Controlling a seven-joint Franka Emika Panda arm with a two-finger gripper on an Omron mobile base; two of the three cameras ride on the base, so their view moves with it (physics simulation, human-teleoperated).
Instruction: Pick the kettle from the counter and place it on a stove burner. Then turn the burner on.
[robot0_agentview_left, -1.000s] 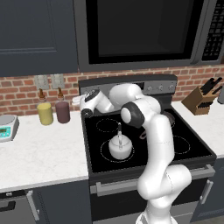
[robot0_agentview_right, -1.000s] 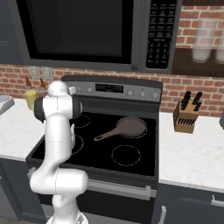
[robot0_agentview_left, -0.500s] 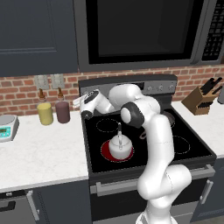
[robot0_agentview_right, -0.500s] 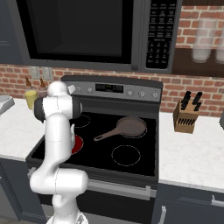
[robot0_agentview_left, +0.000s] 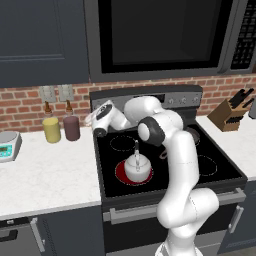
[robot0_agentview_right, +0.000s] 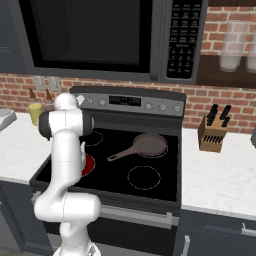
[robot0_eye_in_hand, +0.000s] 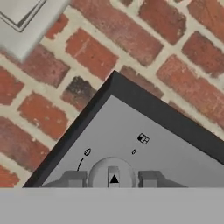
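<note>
The silvery kettle (robot0_agentview_left: 137, 168) stands upright on the front-left stove burner (robot0_agentview_left: 121, 173), whose disc glows red; a part of that red disc (robot0_agentview_right: 89, 164) shows past the arm in the right base view. My gripper (robot0_agentview_left: 95, 122) is up at the left end of the stove's back panel, well behind the kettle. In the hand view the gripper (robot0_eye_in_hand: 113, 178) is shut on a round grey knob (robot0_eye_in_hand: 103, 168), one of its fingertips (robot0_eye_in_hand: 74, 179) on each side. The knob's black arrow mark points up. The white counter (robot0_agentview_left: 45, 175) lies left of the stove.
A brown skillet (robot0_agentview_right: 147, 145) sits on the back-right burner, handle toward the front left. Yellow and dark jars (robot0_agentview_left: 51, 129) and a scale (robot0_agentview_left: 7, 145) stand on the left counter. A knife block (robot0_agentview_right: 212, 134) is on the right counter, and a microwave (robot0_agentview_right: 100, 35) hangs overhead.
The burner disc under the kettle has turned from dark to red. The gripper has stayed at the knob, and the kettle and skillet have not moved.
</note>
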